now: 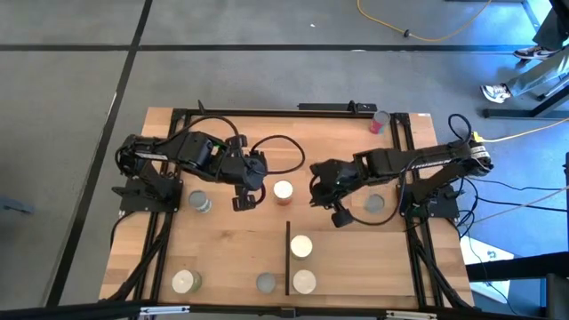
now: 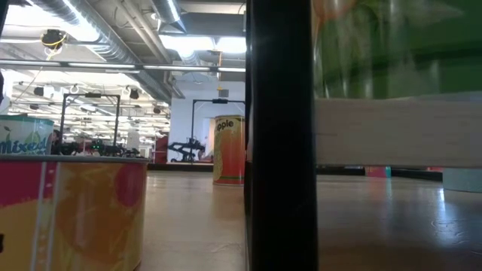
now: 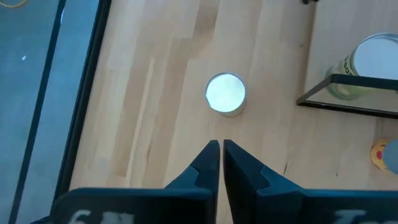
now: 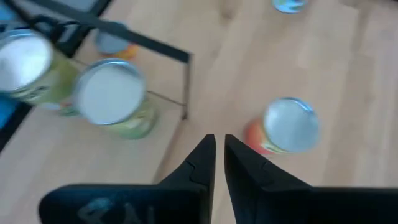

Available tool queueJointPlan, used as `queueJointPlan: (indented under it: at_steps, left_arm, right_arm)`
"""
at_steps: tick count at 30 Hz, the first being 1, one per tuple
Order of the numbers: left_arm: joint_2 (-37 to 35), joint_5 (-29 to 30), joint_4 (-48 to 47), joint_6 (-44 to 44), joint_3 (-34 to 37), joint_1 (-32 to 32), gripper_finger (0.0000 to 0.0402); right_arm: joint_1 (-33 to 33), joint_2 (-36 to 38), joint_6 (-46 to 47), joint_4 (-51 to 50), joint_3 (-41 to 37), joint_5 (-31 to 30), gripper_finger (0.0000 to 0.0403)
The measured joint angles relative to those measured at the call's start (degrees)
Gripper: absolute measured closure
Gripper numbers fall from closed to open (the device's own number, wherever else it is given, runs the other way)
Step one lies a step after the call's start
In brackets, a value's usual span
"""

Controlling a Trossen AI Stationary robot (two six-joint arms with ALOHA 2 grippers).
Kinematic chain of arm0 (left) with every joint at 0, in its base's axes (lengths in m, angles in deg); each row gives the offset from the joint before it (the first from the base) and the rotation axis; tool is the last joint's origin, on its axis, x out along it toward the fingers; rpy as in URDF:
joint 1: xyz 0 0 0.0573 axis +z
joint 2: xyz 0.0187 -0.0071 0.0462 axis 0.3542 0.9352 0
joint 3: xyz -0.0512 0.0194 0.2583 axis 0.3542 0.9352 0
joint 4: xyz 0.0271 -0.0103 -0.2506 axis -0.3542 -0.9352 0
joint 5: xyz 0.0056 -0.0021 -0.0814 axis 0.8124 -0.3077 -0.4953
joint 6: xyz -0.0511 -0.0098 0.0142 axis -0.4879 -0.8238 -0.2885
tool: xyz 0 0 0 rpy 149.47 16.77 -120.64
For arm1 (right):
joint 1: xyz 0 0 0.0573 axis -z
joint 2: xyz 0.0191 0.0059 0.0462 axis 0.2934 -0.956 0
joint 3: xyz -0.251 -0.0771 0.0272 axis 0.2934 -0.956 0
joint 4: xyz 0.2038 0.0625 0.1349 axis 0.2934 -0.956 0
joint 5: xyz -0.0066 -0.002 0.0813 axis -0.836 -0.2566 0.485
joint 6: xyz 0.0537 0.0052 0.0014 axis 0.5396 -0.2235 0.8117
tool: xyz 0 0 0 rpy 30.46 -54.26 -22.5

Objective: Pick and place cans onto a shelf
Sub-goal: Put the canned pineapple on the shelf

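Your left pincer (image 1: 246, 197) hovers mid-bench with its fingers pressed shut on nothing. The nearest loose can is the white-topped one (image 1: 283, 190) just beside it, toward the bench's centre; the left wrist view shows that can (image 3: 225, 93) straight ahead of the fingertips. Your right pincer (image 1: 330, 206), likewise closed and empty, sits on the can's other side, a little farther off. So the left arm looks better placed. The shelf (image 1: 356, 267) lies near the front edge, two cans (image 1: 301, 246) already on it. Being round, the can has no long axis to match.
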Motion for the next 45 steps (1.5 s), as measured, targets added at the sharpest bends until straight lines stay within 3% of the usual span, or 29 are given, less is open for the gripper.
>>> queueJointPlan:
  at_steps: [5, 8, 17, 22, 29, 39, 45]
  left_arm:
    - [0.0, 0.0, -0.5, 0.2, 0.0, 0.0, 0.0365]
    - [0.0, 0.1, -0.5, 1.3, 1.0, 0.0, 0.0357]
    - [0.1, 0.5, 0.4, 8.2, 13.8, 0.0, 0.0353]
    - [0.1, 0.7, 6.2, 13.8, 22.0, 0.1, 0.0356]
    - [0.0, 1.5, 20.6, 29.5, 31.4, 0.4, 0.0366]
    - [0.0, 1.5, 32.7, 37.7, 40.3, 3.6, 0.0371]
    - [0.0, -7.1, 34.3, 45.1, 43.4, 6.0, 0.0374]
  right_arm:
    - [1.1, 0.0, 2.8, -0.2, 0.5, -5.8, 0.0366]
    - [1.9, 0.0, 2.7, -0.4, 0.5, -6.1, 0.0366]
    - [4.9, -0.6, 7.4, -0.2, 0.5, -5.9, 0.0366]
    - [7.1, -0.8, 10.1, -0.9, 0.5, -5.9, 0.0365]
    - [8.8, -0.3, 5.2, -3.4, 1.1, -6.1, 0.0366]
    - [8.8, -0.1, -0.8, -17.4, 12.5, -5.9, 0.0366]
    - [9.7, -0.1, -0.6, -21.5, 21.7, -5.9, 0.0366]
